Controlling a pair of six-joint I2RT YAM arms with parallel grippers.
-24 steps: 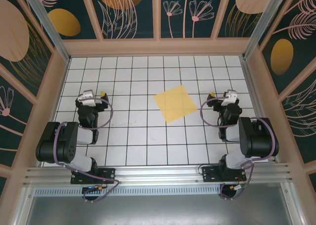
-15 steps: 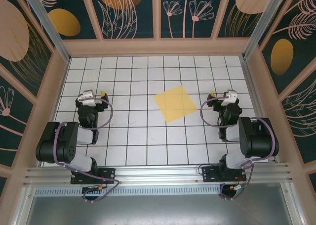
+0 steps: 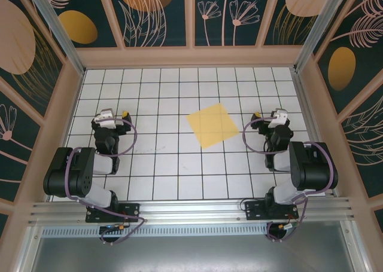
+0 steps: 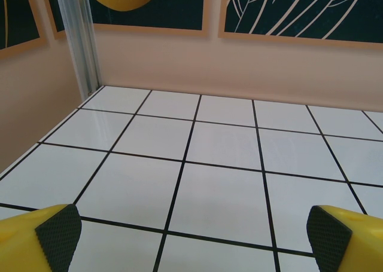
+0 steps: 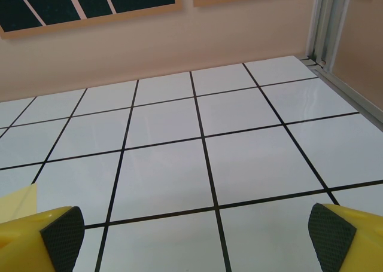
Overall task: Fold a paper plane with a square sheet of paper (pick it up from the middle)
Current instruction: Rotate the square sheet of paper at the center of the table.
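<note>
table [image 3: 161, 164] with white tiles and black grid lines fills the floor of the walled box. left arm [image 3: 72, 173] sits folded at the near left, right arm [image 3: 308, 164] at the near right. square sheet of paper [image 3: 213, 125] lies flat, turned like a diamond, a little right of the middle, nearer the right arm, touching neither. left gripper [image 4: 191, 236] has jaws wide apart over bare tiles, holding nothing. right gripper [image 5: 197, 233] also stands wide apart, holding nothing.

Square sheet of paper [image 3: 213, 125] flat on counter [image 3: 179, 164], right of centre; left pincer [image 3: 114, 114] well apart on its left; right pincer [image 3: 269, 114] near on its right; paper between the two.
</note>
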